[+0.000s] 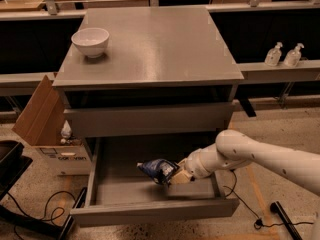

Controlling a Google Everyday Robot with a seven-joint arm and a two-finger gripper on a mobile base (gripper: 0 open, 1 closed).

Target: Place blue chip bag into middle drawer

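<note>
One-ended grip — held blue chip bag (156, 169) by right end in closed gripper (179, 177), long axis running left, over middle drawer (150, 211).

We see the middle drawer (155, 211) standing open. Over its right half, our gripper (176, 176) clasps the blue chip bag (157, 169), which points toward the drawer's centre. Well above the drawer's left end, a white bowl (90, 41) sits on the cabinet top (155, 44).

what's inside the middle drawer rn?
Only the blue chip bag, held by the gripper reaching into the middle drawer from the right. Floor beneath the bag and the rear, under the upper drawer, are covered.
</note>
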